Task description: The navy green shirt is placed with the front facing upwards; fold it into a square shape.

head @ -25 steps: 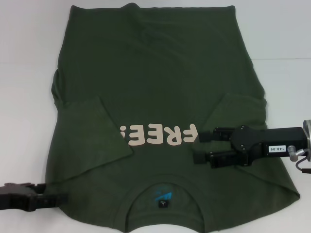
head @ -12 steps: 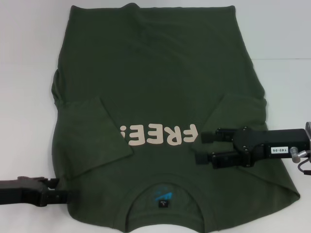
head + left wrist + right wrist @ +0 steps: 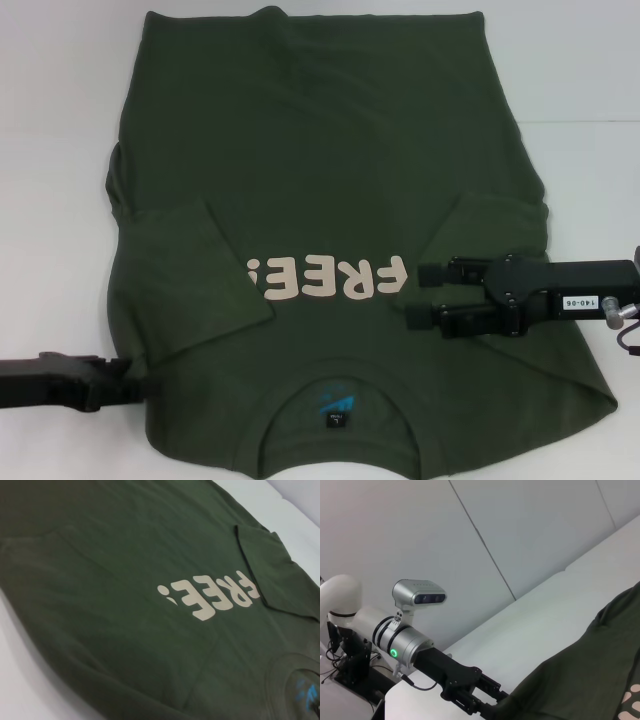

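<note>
Head view: the navy green shirt [image 3: 330,230] lies flat on the white worktop [image 3: 50,120], front up, collar nearest the robot, both sleeves already folded inward over the chest. The right end effector [image 3: 418,294] hovers with fingers spread, empty, above the folded right sleeve, just beside the "FREE!" lettering [image 3: 330,280]. The left end effector [image 3: 128,378] meets the shoulder edge at the collar side; whether it grips cannot be determined. Judgement: only the left is positioned for the lengthwise fold.

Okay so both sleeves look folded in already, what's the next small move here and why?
Probably close the left gripper on the navy green shirt's shoulder edge, if it isn't gripping there already, which I can't tell: it sits right at that edge, while the right gripper hovers open beside the FREE! lettering.
</note>
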`<state>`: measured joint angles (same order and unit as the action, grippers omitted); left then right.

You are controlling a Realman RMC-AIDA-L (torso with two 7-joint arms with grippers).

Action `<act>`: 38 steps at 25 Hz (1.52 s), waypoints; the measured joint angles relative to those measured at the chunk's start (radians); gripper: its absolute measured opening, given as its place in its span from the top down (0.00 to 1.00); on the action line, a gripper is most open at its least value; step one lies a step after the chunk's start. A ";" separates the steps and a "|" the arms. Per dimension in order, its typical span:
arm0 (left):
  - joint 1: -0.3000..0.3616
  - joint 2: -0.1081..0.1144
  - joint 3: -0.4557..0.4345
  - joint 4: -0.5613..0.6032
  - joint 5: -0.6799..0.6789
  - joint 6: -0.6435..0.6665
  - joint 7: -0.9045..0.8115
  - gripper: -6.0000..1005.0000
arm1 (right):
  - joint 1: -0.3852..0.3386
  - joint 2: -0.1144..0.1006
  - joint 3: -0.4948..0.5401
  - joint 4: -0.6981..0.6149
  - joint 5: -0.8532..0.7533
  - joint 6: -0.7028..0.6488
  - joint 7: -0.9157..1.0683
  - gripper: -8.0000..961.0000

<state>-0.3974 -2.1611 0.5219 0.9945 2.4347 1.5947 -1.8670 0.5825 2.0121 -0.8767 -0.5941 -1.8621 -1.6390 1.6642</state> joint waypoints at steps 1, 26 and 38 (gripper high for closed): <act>-0.001 0.000 0.000 0.004 0.001 -0.003 -0.006 0.22 | 0.000 0.000 0.002 0.000 0.000 -0.001 0.000 0.05; -0.003 0.005 -0.011 0.033 0.003 0.031 -0.045 0.94 | -0.010 -0.020 0.010 0.001 -0.030 0.007 0.062 0.10; -0.009 0.009 -0.072 0.032 -0.009 0.045 -0.067 0.94 | -0.126 -0.112 0.069 -0.022 -0.123 -0.009 0.331 0.10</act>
<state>-0.4063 -2.1525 0.4501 1.0266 2.4257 1.6402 -1.9342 0.4562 1.9005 -0.8079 -0.6164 -1.9854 -1.6477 1.9952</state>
